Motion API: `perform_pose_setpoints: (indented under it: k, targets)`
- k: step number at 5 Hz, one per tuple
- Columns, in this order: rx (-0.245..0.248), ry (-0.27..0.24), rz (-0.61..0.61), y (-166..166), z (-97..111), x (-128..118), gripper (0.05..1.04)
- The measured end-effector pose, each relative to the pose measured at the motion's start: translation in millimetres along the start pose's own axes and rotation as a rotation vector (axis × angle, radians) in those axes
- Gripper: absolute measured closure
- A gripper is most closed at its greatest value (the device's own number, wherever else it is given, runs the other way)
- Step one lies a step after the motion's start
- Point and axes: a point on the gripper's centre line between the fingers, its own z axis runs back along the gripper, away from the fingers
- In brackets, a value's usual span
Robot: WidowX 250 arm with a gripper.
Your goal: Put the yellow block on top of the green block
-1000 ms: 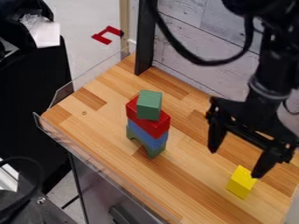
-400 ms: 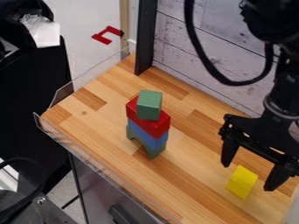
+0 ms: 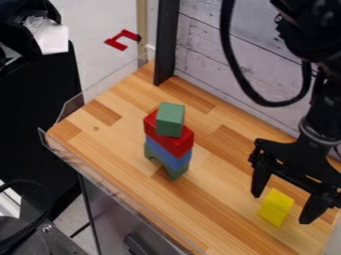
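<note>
Hanging open at right: gripper (image 3: 280, 209), yellow block (image 3: 275, 209) in view between fingertips

Left to right: red bracket-shaped piece (image 3: 122, 39) on floor (image 3: 100, 27), beyond desk (image 3: 216, 214). Then the stack, bottom up: green arch (image 3: 177, 172), blue block (image 3: 166, 153), red block (image 3: 177, 142), green block (image 3: 170, 119) on top. Yellow block sits on desk, right side, well apart from stack. Gripper points down, fingers wide, one to each side of yellow block in view. Can't tell if they touch it.
</note>
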Motion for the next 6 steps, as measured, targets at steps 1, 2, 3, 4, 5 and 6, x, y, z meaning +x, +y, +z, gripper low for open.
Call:
perform_pose_setpoints:
  k: [1,2,3,4,5,6]
  targets:
    - [-0.005,-0.001,0.002,-0.3,-3.7,1.6,0.084]
    - [0.002,0.007,-0.002,-0.9,-9.2,3.4,0.084]
    - [0.007,0.025,0.002,2.8,-16.6,4.6,0.084]
    - [0.012,0.046,-0.006,4.9,-27.1,8.4,0.084]
    - [0.019,0.059,-0.002,8.5,-33.2,10.2,0.084]
    - [0.012,0.055,-0.003,8.0,-33.3,11.1,0.114]
